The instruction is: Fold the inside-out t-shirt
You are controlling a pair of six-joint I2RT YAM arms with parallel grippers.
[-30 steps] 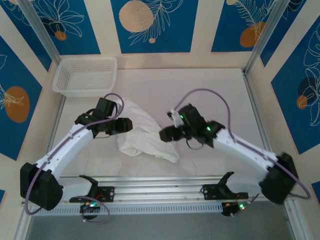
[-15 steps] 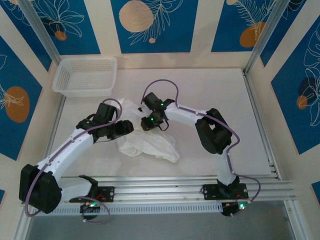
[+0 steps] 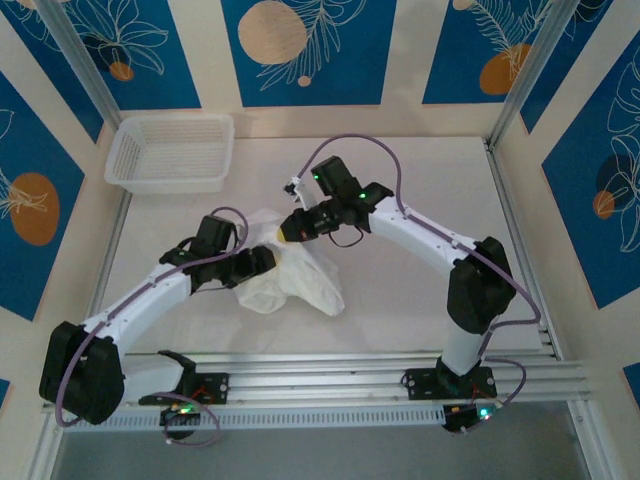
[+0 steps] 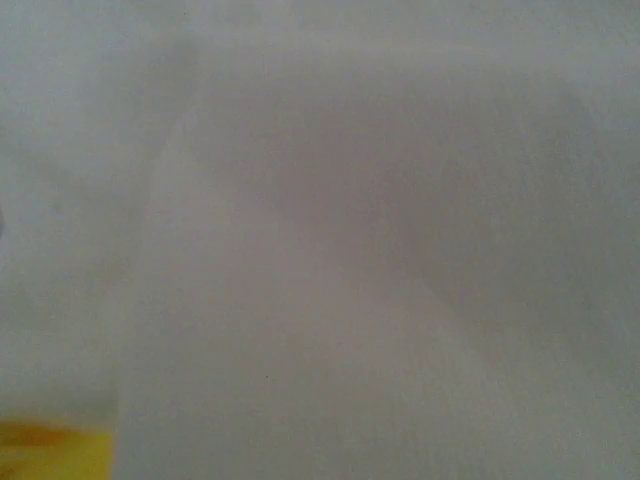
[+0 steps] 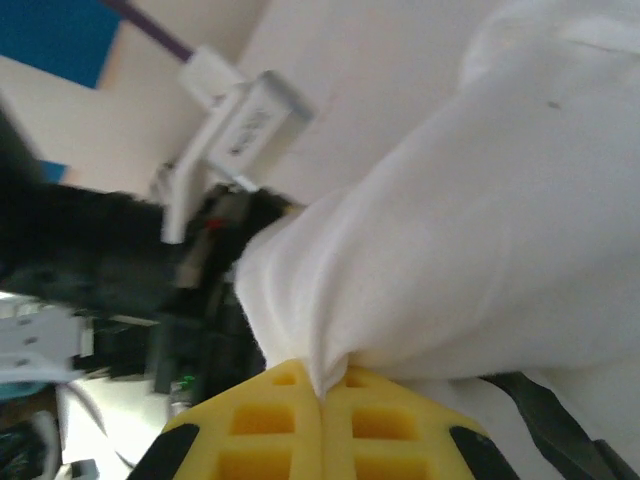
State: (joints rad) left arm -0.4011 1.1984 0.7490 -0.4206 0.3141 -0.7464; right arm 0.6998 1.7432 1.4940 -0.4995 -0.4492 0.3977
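- The table (image 3: 420, 190) carried the t-shirt (image 3: 300, 282) as a crumpled white heap, not spread flat. It lay toward the arm bases from the white mesh basket (image 3: 165, 185) and to its right, well apart from it.
- The heap had pulled in a little: its corner farthest from the basket sat closer in than a second earlier.
- The right arm had made the big change. A second earlier it was already reaching in, its gripper just above the heap's right part. It then swung across until the right gripper (image 3: 287, 232) reached the heap's edge on the basket side.
- The left arm had barely shifted. The left gripper (image 3: 262, 262) sat against the side of the heap nearer the basket, with cloth pressed up to its camera. Whether its fingers gripped anything could not be told.
- The right gripper (image 5: 322, 400) had gone from parted to closed, its yellow pads (image 5: 270, 420) meeting on a pinched ridge of the shirt.
- Judged from this, the task was at an early stage: at least one hold was secured for lifting and opening out the heap, and no fold had been made.
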